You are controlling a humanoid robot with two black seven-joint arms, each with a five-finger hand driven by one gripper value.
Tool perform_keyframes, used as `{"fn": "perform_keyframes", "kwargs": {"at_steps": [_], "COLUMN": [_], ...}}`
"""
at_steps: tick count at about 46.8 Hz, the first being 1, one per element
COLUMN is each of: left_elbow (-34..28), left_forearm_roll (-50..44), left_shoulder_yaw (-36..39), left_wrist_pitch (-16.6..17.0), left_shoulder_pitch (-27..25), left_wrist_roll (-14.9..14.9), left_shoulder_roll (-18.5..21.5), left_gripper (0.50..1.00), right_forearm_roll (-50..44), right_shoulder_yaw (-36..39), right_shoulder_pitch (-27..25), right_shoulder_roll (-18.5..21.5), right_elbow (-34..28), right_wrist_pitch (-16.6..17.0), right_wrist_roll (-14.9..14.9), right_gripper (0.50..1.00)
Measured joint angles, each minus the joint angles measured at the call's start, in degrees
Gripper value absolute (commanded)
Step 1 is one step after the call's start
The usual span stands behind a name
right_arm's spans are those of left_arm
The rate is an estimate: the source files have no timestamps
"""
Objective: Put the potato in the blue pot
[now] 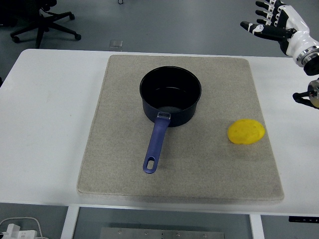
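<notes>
Tabletop: white rectangular tabletop [47,124] with its near edge along the bottom of the view, standing on a grey floor.
Under the near edge: white cables and a plug [15,228] at the lower left corner, below the tabletop.
Mat: beige rectangular felt mat [209,174] lying flat on the middle of the tabletop, carrying both task items.
Handle: long blue handle [155,144] with a hanging hole at its end, pointing toward the near edge, slightly left.
Potato: yellow oval potato [246,132] resting on the mat near its right edge, well apart from the pot and to its right, outside it.
Pot: dark blue round metal pot [171,96], upright on the mat just left of centre, black inside, nothing in it.
Right hand: black-and-white five-fingered robot hand [279,25] raised at the upper right corner, beyond the far edge of the tabletop and well apart from the potato.
Fingers: spread and released [250,27], pointing left, grasping nothing.
Floor beyond: small pale square plate [116,44] set in the floor just past the far edge.
Far left corner: black wheeled office chair base [45,22] on the floor.
</notes>
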Motion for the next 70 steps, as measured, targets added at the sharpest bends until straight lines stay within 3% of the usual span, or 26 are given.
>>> {"fn": "perform_keyframes", "kwargs": {"at_steps": [7,20,28,39,50,55,70], "left_elbow": [0.0,0.0,0.0,0.0,0.0,0.0,0.0], "left_forearm_roll": [0.0,0.0,-0.01,0.0,0.0,0.0,0.0], "left_shoulder_yaw": [0.0,0.0,0.0,0.0,0.0,0.0,0.0], "left_wrist_pitch": [0.0,0.0,-0.01,0.0,0.0,0.0,0.0], "left_shoulder_pitch": [0.02,0.01,-0.02,0.01,0.01,0.02,0.02], "left_wrist_roll": [0.0,0.0,-0.01,0.0,0.0,0.0,0.0], "left_shoulder_roll": [0.0,0.0,0.0,0.0,0.0,0.0,0.0], "left_gripper": [0.994,0.994,0.994,0.994,0.994,0.994,0.994], "right_forearm_roll": [-3.18,-12.81,-20.06,-29.3,-36.91,-40.0,-50.48], "right_shoulder_yaw": [-7.11,-12.33,-12.88,-12.89,-12.87,-12.81,-13.05], "right_shoulder_pitch": [3.87,4.18,4.13,4.05,4.06,3.96,0.64], "right_shoulder_roll": [-5.1,-15.18,-23.29,-28.7,-28.64,-27.15,-19.58], "right_elbow": [3.74,11.2,16.05,20.36,22.37,22.81,20.73], "right_wrist_pitch": [0.16,3.06,8.48,15.98,22.68,24.0,21.26], "right_wrist_roll": [0.1,1.16,2.79,2.92,2.92,2.92,2.73], "right_gripper": [0.924,0.924,0.924,0.924,0.924,0.924,0.921]}}
